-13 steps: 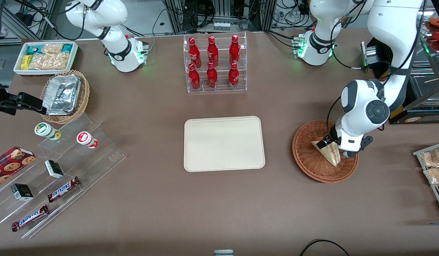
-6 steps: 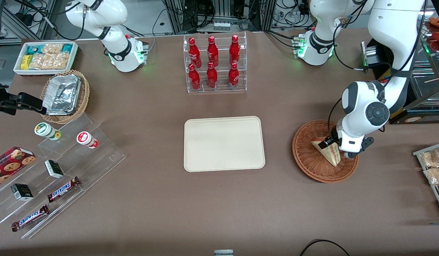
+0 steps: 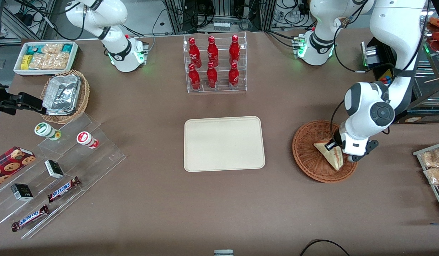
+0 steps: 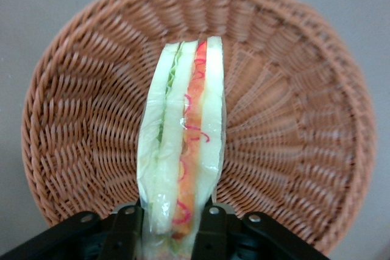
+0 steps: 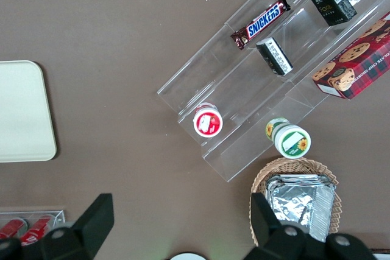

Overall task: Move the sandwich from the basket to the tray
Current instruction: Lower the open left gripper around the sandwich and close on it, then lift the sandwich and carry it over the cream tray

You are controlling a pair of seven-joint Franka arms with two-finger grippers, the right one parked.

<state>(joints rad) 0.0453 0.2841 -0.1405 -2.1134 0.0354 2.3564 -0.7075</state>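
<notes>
The pincer [image 4: 171,229] is clamped narrowly on the sandwich [image 4: 181,144], one finger [image 4: 125,235] on each bread face. Just below them sits the wicker basket [image 4: 292,120].

The front camera looks down from high up on the whole table [image 3: 151,199]; the left wrist camera sits close above the gripper [image 4: 170,226], facing its jaws; both see the basket [image 3: 304,156].

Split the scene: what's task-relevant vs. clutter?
In play:
- sandwich, clamped in the end effector over the basket
- basket
- tray, bare

Clutter:
- red bottles in a clear rack
- Snickers bars
- foil trays
- cookie box
</notes>
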